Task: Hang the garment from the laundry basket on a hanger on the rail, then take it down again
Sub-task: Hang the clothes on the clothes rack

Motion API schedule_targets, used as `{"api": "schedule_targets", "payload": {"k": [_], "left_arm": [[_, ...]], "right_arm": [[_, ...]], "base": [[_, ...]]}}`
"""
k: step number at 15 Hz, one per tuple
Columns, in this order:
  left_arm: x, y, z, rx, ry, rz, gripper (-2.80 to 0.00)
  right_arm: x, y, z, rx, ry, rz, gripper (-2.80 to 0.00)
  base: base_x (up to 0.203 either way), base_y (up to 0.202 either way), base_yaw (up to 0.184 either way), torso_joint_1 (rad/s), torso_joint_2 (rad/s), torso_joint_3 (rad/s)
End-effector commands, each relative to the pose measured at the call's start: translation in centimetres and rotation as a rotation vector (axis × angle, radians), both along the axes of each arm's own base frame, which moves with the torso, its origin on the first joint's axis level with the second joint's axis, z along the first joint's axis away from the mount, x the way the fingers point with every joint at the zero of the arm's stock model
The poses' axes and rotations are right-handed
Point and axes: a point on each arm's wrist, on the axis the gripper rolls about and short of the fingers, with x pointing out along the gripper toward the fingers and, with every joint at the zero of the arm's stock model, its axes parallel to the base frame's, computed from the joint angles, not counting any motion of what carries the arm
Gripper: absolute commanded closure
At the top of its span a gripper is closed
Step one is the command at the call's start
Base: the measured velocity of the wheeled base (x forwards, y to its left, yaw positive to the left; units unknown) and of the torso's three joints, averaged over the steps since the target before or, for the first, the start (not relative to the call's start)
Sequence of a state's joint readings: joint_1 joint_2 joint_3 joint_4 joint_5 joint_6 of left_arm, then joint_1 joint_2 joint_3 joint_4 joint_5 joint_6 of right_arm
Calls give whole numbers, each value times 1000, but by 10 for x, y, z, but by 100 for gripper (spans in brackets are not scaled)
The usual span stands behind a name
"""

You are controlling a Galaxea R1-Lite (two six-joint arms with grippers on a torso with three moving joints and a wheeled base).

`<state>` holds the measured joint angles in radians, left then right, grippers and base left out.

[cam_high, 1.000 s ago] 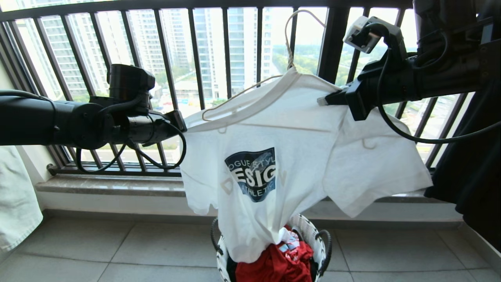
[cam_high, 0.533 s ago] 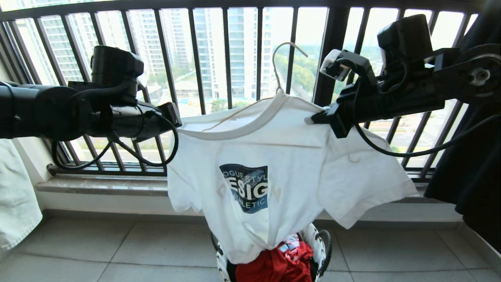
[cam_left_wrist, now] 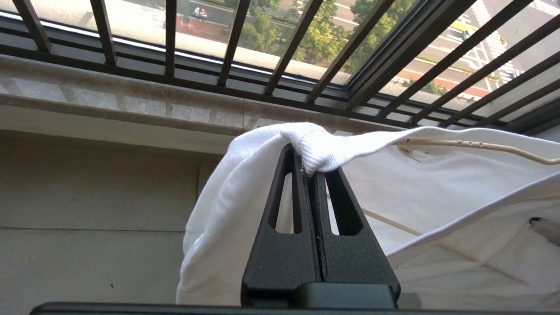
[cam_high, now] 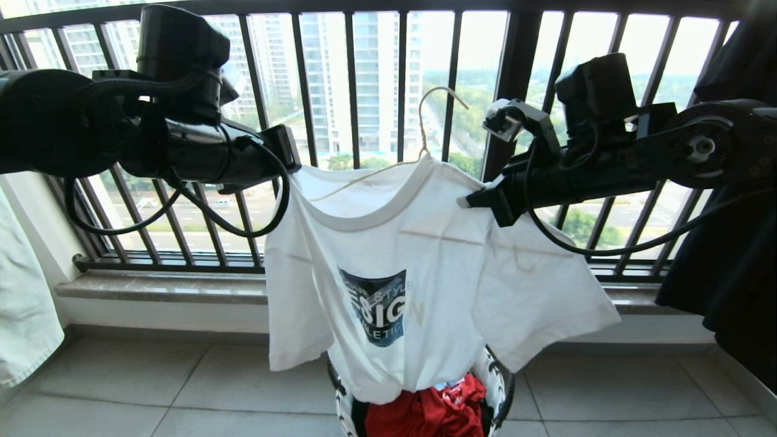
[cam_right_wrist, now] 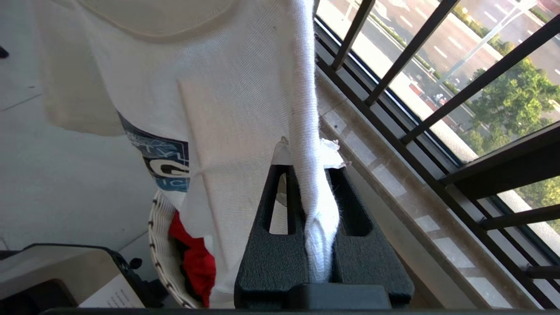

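Observation:
The garment (cam_high: 425, 261), a white T-shirt with a dark blue chest print, hangs spread between my two grippers above the laundry basket (cam_high: 501, 379). My left gripper (cam_high: 296, 167) is shut on the ribbed neck edge at one shoulder (cam_left_wrist: 308, 168). At the other shoulder, my right gripper (cam_high: 462, 202) is shut on a fold of the cloth (cam_right_wrist: 306, 166). The cream wire hanger (cam_high: 425, 115) sits inside the neck, and its hook stands free in front of the window bars. Its wire arm (cam_left_wrist: 481, 146) shows in the left wrist view. The rail is out of view.
A red cloth (cam_high: 425, 413) fills the basket (cam_right_wrist: 159, 245). Black window guard bars (cam_high: 352, 79) and a stone ledge (cam_high: 158, 285) run behind. A black garment (cam_high: 728, 273) hangs at the right and a white cloth (cam_high: 24, 315) at the left. Grey floor tiles lie below.
The right gripper has come down and to the left with its shoulder of the garment. The left gripper has risen slightly. The hanger's hook has sunk lower against the bars.

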<state>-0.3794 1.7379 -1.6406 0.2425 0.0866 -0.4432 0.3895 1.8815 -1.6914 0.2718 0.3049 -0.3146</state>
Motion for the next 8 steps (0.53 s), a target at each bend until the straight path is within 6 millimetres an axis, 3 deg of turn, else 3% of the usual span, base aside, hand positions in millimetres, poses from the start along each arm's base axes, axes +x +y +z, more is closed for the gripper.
{"api": "schedule_targets", "payload": {"k": [1,8], "left_arm": [[10,-6,11,7,-11,-6,0],[28,-26,13,213,-52,-45,0]], "right_arm": [[-3,1,-3,31,-33,0,0],[-22,-1,-3,125,27,39,0]], "base": [[0,0,0,0,0,0],[0,0,0,0,0,0]]}}
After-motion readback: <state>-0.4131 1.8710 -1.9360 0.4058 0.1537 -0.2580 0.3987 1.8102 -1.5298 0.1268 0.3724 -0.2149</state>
